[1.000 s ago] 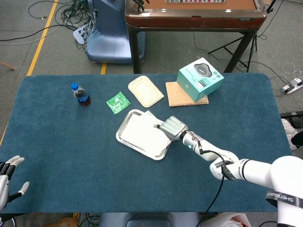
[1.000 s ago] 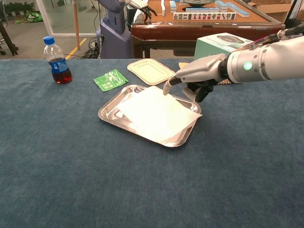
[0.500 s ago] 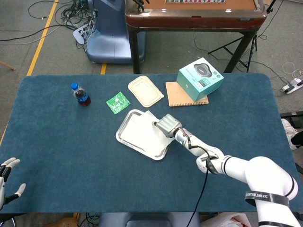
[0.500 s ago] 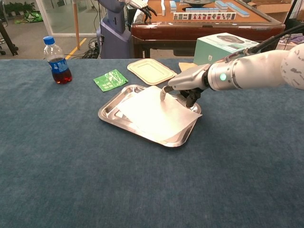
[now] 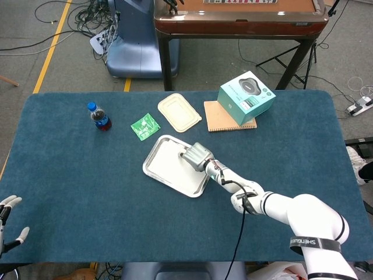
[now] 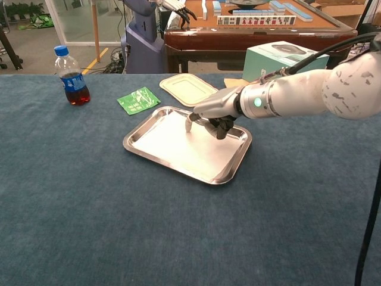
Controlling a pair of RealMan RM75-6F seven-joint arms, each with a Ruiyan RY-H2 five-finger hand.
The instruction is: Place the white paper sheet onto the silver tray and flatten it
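The silver tray (image 5: 152,173) (image 6: 138,148) lies mid-table, and the white paper sheet (image 5: 170,164) (image 6: 178,146) rests flat inside it, within the rim. My right hand (image 5: 196,156) (image 6: 209,118) hovers low over the tray's far side. One fingertip (image 6: 189,125) points down and touches the sheet while the other fingers stay curled in. It holds nothing. My left hand (image 5: 7,224) shows only at the lower left edge of the head view, off the table, fingers apart and holding nothing.
A cola bottle (image 5: 100,116) (image 6: 71,74) stands far left. A green packet (image 5: 145,126) (image 6: 139,99) and a beige lid (image 5: 179,112) (image 6: 189,89) lie just behind the tray. A teal box (image 5: 246,98) (image 6: 286,56) sits on a brown notebook (image 5: 218,119) at the back right.
My right hand slid left across the tray, pushing the sheet. The paper's corner that overhung the tray's right rim now lies inside, flat. The left hand shifted slightly.
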